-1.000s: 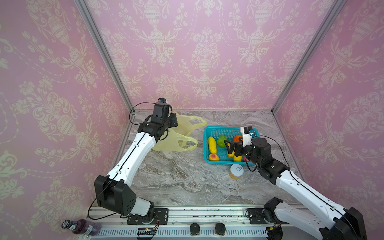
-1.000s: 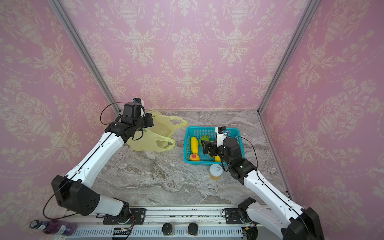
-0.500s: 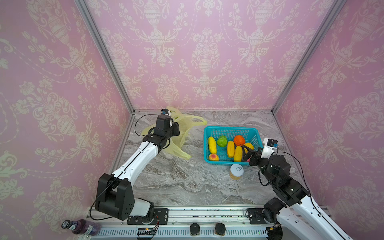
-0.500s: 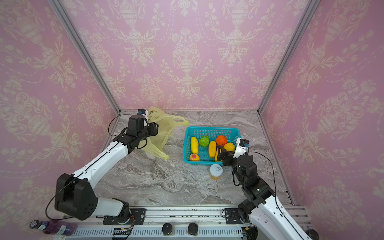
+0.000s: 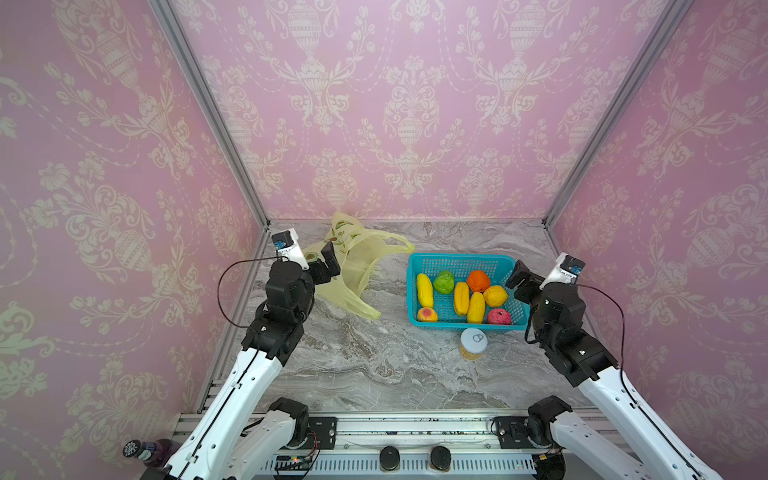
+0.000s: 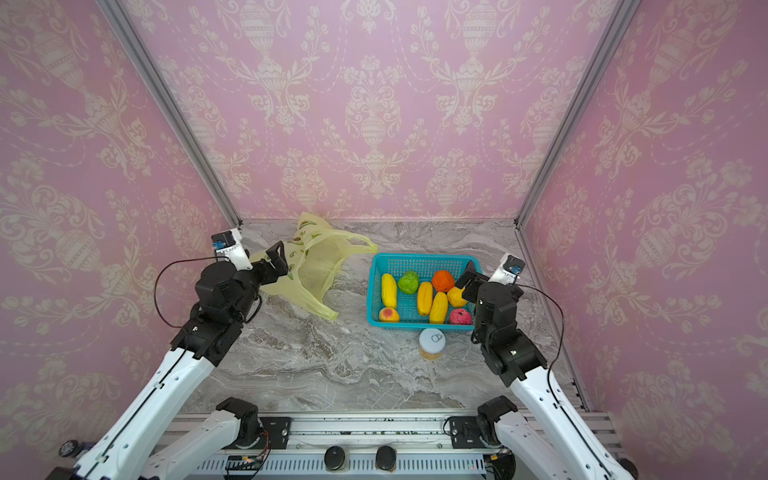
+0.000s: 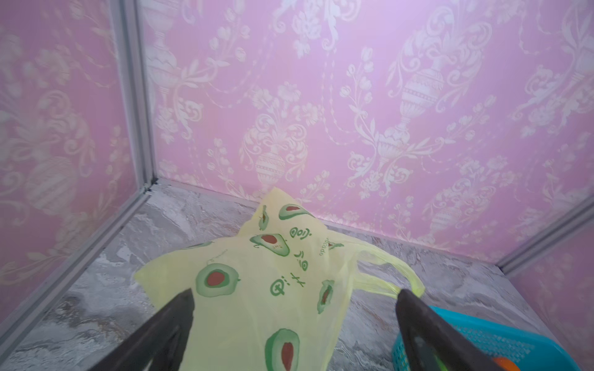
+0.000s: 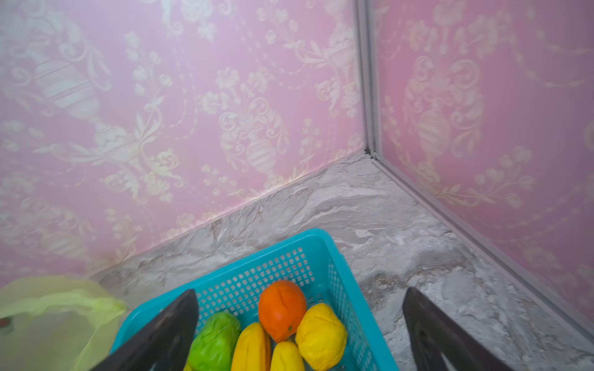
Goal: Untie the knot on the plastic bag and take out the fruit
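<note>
The plastic bag [image 5: 353,270] lies limp in the worktop's [image 5: 374,365] back left corner, no knot showing. The fruit [image 5: 461,297] sits in the teal basket [image 5: 457,257] near the right edge. Left jaws and right jaws gape, holding nothing. The job looks done; next, both should back away.
</note>
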Robot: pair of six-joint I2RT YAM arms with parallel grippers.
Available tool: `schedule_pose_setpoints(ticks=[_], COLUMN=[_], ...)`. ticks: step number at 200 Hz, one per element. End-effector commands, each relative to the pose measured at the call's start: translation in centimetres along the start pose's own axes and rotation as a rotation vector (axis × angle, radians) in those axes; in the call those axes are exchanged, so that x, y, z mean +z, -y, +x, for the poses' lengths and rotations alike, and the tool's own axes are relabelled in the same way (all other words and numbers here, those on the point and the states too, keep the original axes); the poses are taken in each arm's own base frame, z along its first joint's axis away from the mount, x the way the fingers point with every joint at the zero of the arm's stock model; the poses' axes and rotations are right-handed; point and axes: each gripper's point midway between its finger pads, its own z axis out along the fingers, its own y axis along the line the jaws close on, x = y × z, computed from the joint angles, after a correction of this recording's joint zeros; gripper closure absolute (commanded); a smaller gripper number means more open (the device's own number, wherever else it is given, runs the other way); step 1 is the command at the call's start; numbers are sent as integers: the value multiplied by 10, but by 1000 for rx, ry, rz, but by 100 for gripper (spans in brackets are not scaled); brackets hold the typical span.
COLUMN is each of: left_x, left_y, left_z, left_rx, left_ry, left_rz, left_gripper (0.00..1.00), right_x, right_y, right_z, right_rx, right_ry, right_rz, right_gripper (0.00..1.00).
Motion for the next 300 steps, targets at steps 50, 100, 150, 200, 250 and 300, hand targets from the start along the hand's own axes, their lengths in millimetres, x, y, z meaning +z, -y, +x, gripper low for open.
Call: schedule_pose_setpoints(ticks=[50, 100, 150, 200, 250, 300], left_x=[-27, 38, 69, 88, 98, 98], left_y=[-186, -177, -169, -141, -143, -143], left_z=[102, 191, 187, 185, 196, 208], left_rx=[160, 348, 370, 351, 343, 307], left_ry=[-43, -324, -288, -191, -186, -173], left_rz=[-815, -569, -536, -350, -310, -234], left_gripper=[1, 1, 1, 1, 1, 1], right_x=[6, 57, 98, 118, 127, 112], right_y=[177, 162, 119, 86, 67, 39], right_z=[80, 140, 152, 153, 156, 159], right_rx=[92, -49, -101, -91, -128, -233], right_ry=[-61, -182, -240, -203, -192, -96], right_rz=[631, 471, 250, 67, -7, -109], right_gripper=[0, 0, 0, 0, 0, 0])
